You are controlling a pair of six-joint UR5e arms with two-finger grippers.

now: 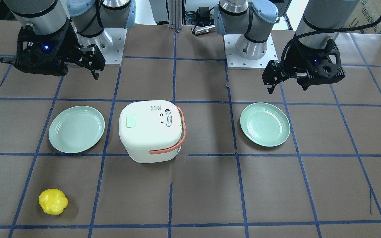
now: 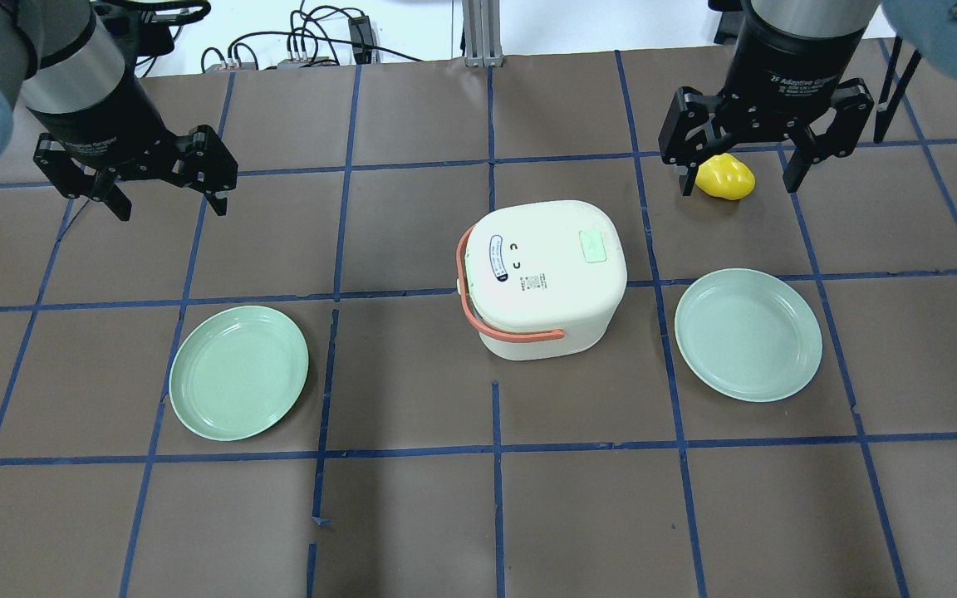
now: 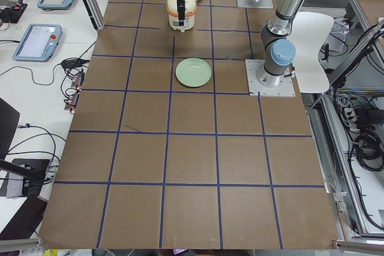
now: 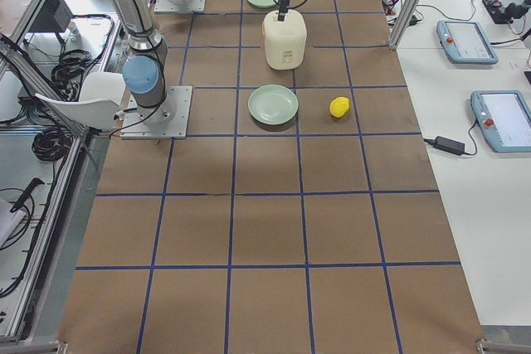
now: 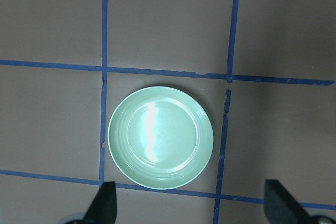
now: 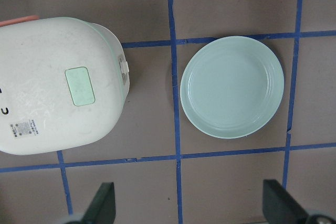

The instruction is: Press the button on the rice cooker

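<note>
We are reading "2F Adaptive Gripper" on the collar of the right gripper [image 1: 43, 66]. A small printed label on the lid of the rice cooker [image 2: 541, 282] is too fine to read.

The rice cooker is sitting near the middle of the brown table [image 2: 412, 515], which is gridded with blue tape. Its pale green button [image 2: 592, 247] is lying on the right part of the lid. The orange handle [image 2: 478, 320] is folded down around the cooker's left and near sides, away from the button.

A green plate [image 2: 239, 384] is resting well to the cooker's left and a second green plate [image 2: 748, 334] just to its right. A yellow lumpy object [image 2: 725, 176], possibly a toy pepper, is lying far right of the cooker.

The right gripper is hovering high with its jaws spread wide, well apart from the button. The left gripper [image 2: 173, 209] is hanging wide too, over the left plate.
</note>
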